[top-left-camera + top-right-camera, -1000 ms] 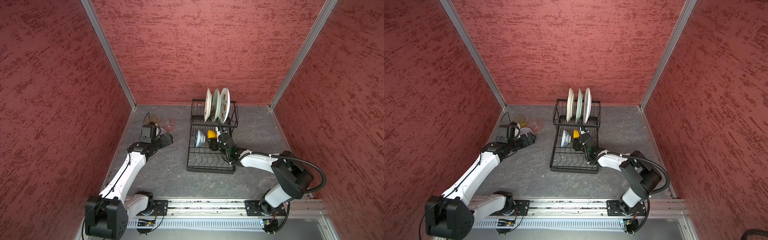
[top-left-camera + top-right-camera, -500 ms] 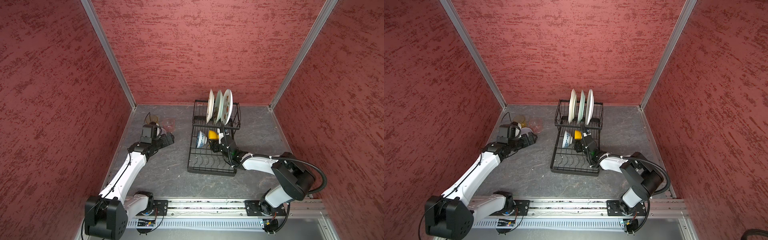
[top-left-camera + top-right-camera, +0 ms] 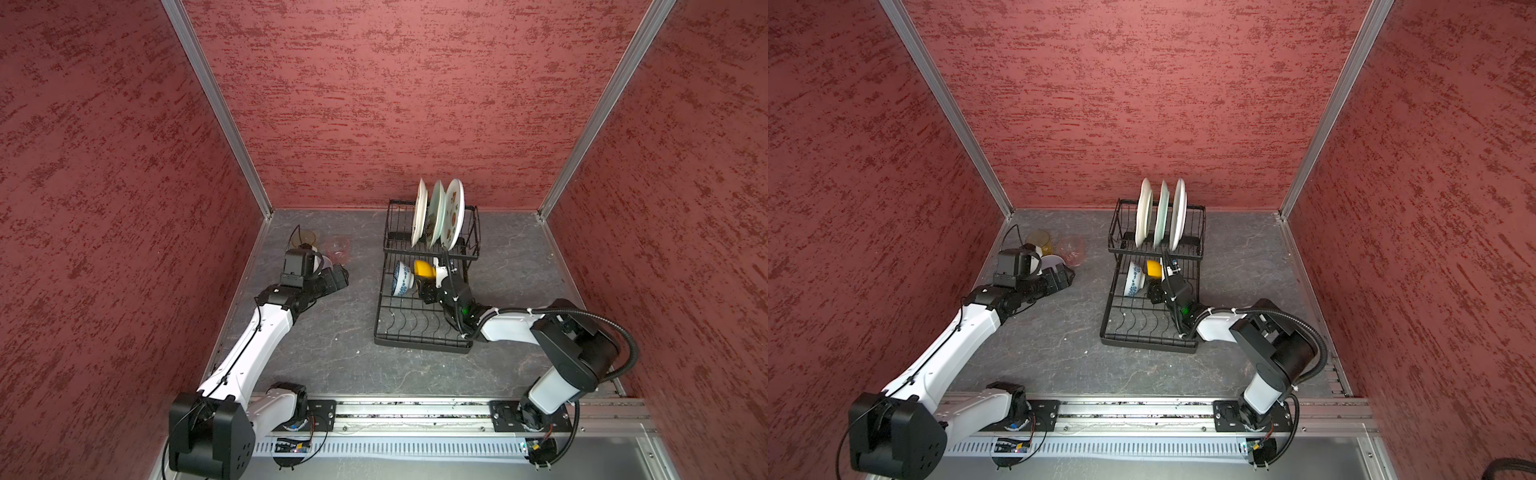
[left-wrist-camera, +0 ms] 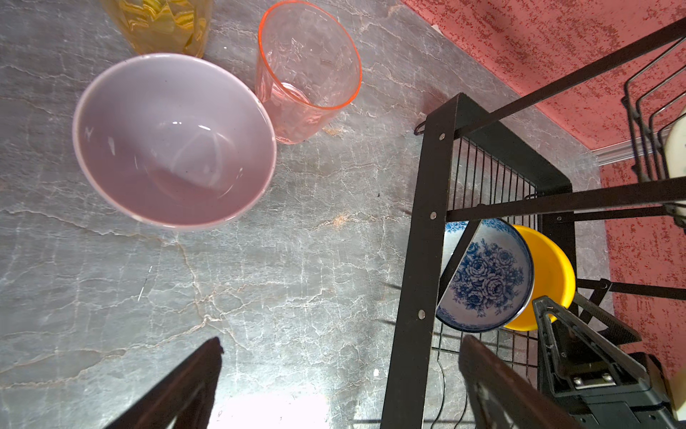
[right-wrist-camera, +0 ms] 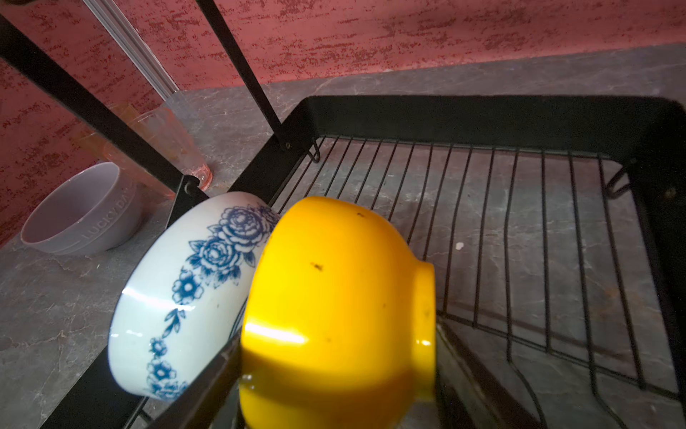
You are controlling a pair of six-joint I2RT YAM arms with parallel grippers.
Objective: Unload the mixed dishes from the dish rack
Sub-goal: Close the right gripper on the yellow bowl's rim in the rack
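Step in hand: removal of the yellow bowl (image 5: 334, 297) from the near, lower tier of the dish rack (image 3: 415, 341).

- The right hand (image 3: 427, 281) grips the yellow bowl, one finger on each side. The bowl lies on its side, touching the blue-white bowl (image 5: 178, 289).
- The left hand (image 4: 341, 341) stands wide and empty over the worktop (image 3: 332, 332), near the pale pink bowl (image 4: 174, 141), pinkish glass (image 4: 308, 74) and amber glass (image 4: 163, 22) at far left.
- Three plates (image 3: 436, 216) stand on edge in the far raised tier.

Next move, as judged: draw the yellow bowl out under the upper tier without dragging the blue-white bowl along.
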